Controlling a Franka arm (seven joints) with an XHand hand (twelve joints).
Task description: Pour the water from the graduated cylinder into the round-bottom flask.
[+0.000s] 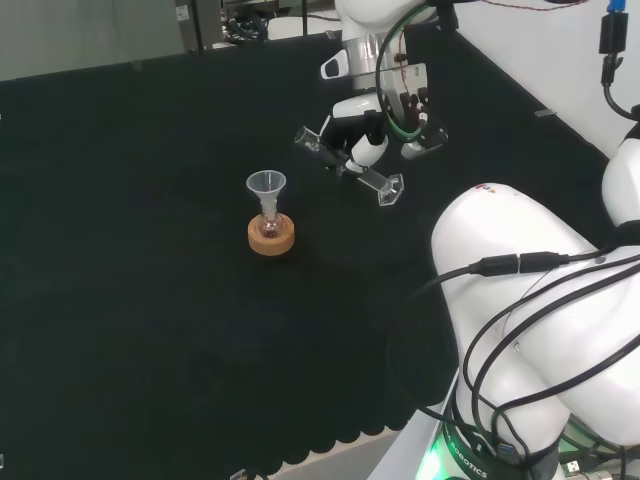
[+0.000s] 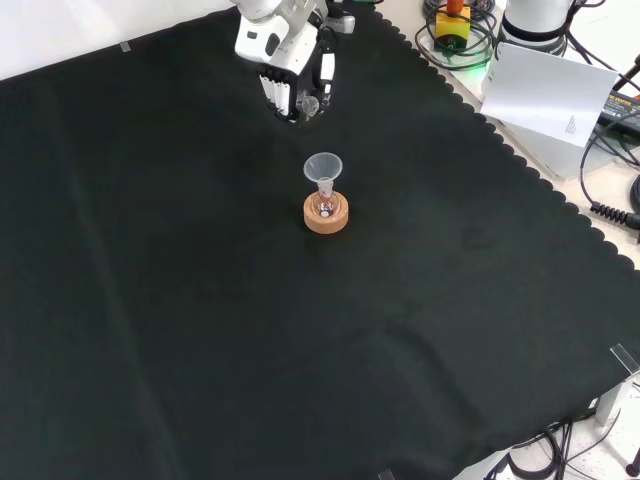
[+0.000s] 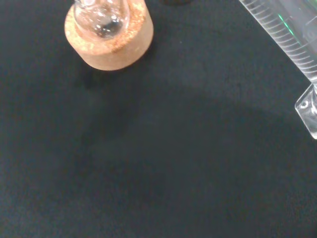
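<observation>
i see the hand (image 1: 366, 140) above the table (image 1: 150, 330), to the right of the flask (image 1: 268, 226) in the head view and above it, farther off, in the front view. its fingers (image 2: 285, 95) are curled round the cylinder (image 1: 352, 165), which it holds off the cloth. the cylinder lies steeply tilted, close to level: in the head view its mouth end points up-left toward the flask side, and its foot (image 1: 390, 190) hangs lower right of the hand. i cannot tell from any view whether water remains in it.

the flask sits upright in a cork stand (image 1: 271, 236) near the middle of the table. a clear funnel (image 1: 266, 186) stands in its neck. the bulb shows a faint reddish glint in the head view; i cannot tell what it holds.

the cylinder's mouth is apart from the funnel, not over it. in the wrist view the cylinder's ruled wall and foot lie along one edge, and the flask on its stand sits at the opposite corner, with bare cloth between them.
</observation>
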